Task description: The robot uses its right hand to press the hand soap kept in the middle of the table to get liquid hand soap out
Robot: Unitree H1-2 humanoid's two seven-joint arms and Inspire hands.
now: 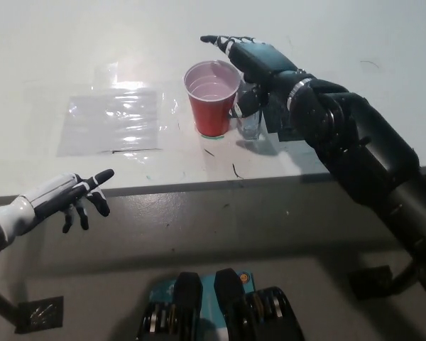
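black right hand [252,60] covers clear soap bottle [250,124] beside glossy red cup [213,98].

The counter [71,42] is white, marked with a few small dark scuffs near its front edge. The cup [213,110] is red outside and pale pinkish-white inside. The soap bottle [251,126] is clear where it shows. A clear, glossy plastic sheet [112,121] lies flat. The mat [280,129] is black. The right hand [252,60] is black with a teal sheen; the left hand [64,199] is white with black fingers [99,176].
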